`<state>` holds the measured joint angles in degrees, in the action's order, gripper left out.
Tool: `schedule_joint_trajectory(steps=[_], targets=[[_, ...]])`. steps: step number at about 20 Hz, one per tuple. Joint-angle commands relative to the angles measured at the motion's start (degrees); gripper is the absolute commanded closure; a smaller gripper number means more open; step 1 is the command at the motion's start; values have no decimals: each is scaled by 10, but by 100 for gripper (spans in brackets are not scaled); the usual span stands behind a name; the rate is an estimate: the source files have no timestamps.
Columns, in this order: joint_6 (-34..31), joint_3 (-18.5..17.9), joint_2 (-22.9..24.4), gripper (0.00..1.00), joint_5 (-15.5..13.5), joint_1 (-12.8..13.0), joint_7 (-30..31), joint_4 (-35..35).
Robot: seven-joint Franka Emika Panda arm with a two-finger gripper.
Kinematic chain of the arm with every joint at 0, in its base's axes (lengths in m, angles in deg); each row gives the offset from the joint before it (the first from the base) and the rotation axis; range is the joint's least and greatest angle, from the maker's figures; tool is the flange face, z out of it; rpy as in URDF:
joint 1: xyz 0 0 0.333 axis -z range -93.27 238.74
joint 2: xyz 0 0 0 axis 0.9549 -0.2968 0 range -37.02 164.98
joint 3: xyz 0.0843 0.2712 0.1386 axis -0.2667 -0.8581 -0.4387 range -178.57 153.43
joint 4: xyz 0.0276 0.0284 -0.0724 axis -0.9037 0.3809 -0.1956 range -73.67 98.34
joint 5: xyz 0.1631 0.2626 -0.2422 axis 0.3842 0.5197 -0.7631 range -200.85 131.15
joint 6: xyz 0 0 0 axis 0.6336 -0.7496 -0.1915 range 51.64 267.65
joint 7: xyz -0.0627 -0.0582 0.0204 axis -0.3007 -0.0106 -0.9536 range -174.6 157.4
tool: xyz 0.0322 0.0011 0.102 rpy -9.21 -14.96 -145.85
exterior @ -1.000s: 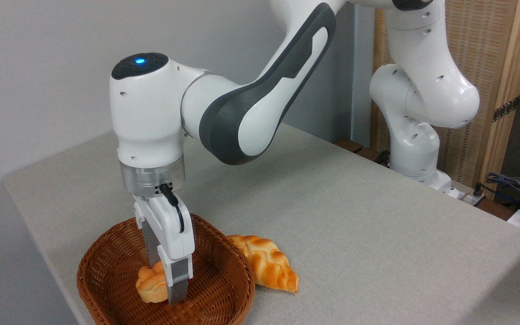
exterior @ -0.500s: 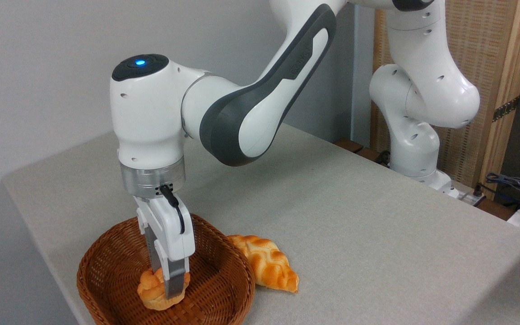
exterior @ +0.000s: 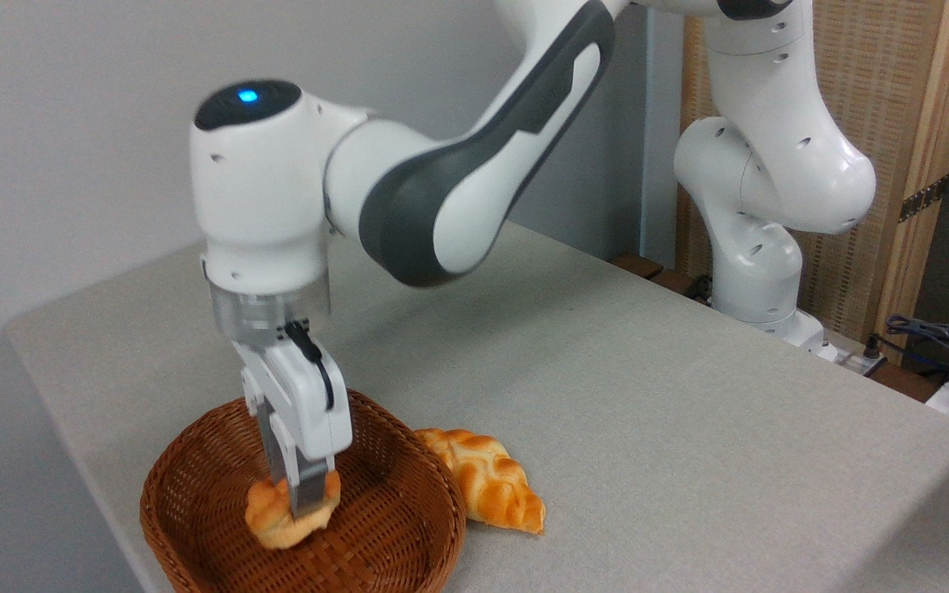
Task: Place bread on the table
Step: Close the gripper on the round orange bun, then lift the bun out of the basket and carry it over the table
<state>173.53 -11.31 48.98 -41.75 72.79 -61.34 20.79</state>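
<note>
You've got the bread (exterior: 277,519), that little golden-orange bun with the knotted top, pinched between the fingers (exterior: 310,492) and tipped a bit, sitting low inside the basket (exterior: 409,527). The worktop (exterior: 647,412), light grey-beige with rounded edges, spreads out toward 2 o'clock from it.

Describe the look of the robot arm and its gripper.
The arm has glossy white rounded shells with dark grey inlays, small screw holes and a blue light on a black cap. A silver ring joins the white gripper, with a black cable and grey fingers.
</note>
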Motion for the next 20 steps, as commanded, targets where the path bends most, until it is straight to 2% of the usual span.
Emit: schedule_joint_trajectory(steps=[1, 6, 8, 9, 11, 12, 14, 15, 16, 18, 19, 20], targets=[[-102, 4, 8, 65, -9, -6, 8, -74], [-160, 3, 63, 64, -15, -5, 4, -73], [-222, 5, 94, 63, -10, -5, -1, -57], [-229, 5, 107, 62, -11, -4, -2, -44], [-234, 11, 166, 60, -10, 1, -9, 22], [-233, 26, 191, 56, -9, 2, -10, 54], [-233, 39, 222, 53, -1, 6, -10, 102], [-232, 41, 230, 51, 6, 18, -10, 119], [-232, 41, 237, 42, 15, 33, -10, 136], [-225, 42, 240, 14, 28, 51, -8, 158], [-223, 42, 239, 3, 29, 57, -7, 163], [-220, 42, 239, 0, 29, 62, -7, 167]])
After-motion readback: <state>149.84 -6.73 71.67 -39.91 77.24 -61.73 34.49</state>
